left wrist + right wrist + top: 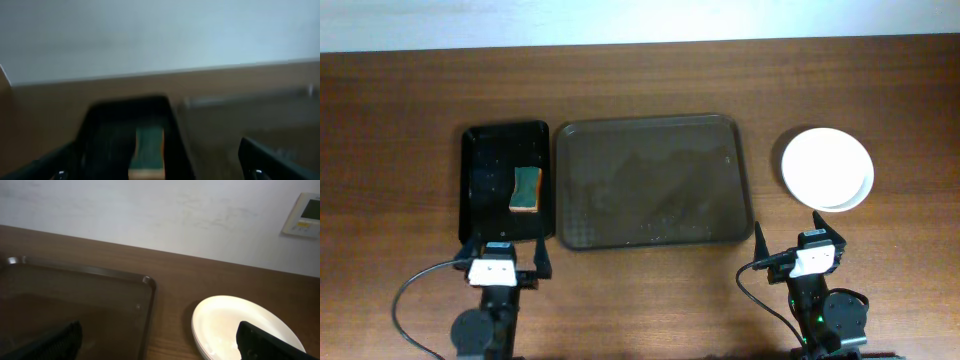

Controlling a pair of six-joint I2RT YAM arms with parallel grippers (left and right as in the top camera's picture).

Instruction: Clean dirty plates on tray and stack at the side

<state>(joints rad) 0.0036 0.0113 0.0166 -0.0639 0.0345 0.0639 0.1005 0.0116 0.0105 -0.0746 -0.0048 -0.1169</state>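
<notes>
We see white plates [827, 166], a dark brown tray [650, 185] mottled with paler smudges, a smaller black tray [485, 190], a green sponge [526, 186] edged in tan, and a brown wood-grain table [390, 150].

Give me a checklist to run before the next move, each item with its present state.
1. The tray holds nothing: ok.
2. The plates are stacked on the table to the right of the tray: ok. How many are in the stack: cannot tell.
3. The uppermost face of the stack is free of smears: ok, plain white.
4. The sponge lies in the black tray: ok.
5. The left tool is open and holds nothing: ok.
6. The right tool is open and holds nothing: ok.
</notes>
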